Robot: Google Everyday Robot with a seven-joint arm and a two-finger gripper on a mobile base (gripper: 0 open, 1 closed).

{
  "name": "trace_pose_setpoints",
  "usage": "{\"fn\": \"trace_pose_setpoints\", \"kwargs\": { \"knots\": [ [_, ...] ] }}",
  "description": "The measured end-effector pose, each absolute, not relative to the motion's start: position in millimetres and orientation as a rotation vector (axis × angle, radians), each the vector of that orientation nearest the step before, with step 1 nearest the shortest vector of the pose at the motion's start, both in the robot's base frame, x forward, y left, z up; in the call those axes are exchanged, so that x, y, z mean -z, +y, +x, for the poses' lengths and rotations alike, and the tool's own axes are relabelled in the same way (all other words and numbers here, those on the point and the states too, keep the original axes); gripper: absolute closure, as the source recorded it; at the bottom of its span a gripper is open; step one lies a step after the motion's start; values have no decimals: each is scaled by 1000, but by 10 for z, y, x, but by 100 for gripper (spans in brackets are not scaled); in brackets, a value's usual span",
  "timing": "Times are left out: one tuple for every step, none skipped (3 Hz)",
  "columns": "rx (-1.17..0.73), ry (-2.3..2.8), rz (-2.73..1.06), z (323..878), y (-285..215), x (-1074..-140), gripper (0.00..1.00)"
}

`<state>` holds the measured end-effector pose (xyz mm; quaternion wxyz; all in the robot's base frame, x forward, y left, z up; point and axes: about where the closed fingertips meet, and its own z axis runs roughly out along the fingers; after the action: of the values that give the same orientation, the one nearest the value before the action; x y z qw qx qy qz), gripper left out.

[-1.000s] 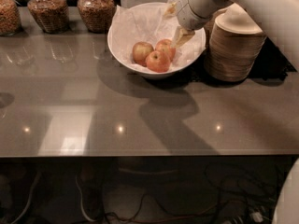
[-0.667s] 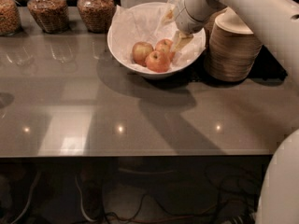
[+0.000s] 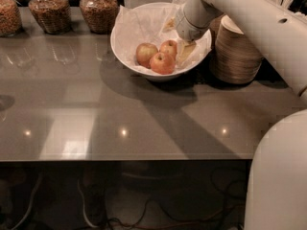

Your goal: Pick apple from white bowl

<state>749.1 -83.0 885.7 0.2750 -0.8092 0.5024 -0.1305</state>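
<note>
On the grey table point(image 3: 96, 104), hand point(image 3: 186, 51) inside white bowl point(image 3: 115, 44) beside apple point(image 3: 169, 47), grip unclear

view: single, high, tilted down across table point(image 3: 72, 95) toward jars point(image 3: 98, 4) at far edge | range: middling, floor under near edge in frame | arm point(image 3: 249, 18): across upper right corner | gripper point(image 3: 185, 51): inside bowl point(image 3: 115, 46), right side

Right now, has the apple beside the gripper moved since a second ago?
No. The apple sits in the same spot in the white bowl. The gripper is over the bowl, just right of the apple.
</note>
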Motion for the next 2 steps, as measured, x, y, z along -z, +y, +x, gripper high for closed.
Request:
{"fn": "trace_pose_setpoints", "kwargs": {
  "knots": [
    [328,1350,-2198,7496,-794,-8767,33],
    [311,1350,-2208,7498,-765,-8713,34]
  ]
}}
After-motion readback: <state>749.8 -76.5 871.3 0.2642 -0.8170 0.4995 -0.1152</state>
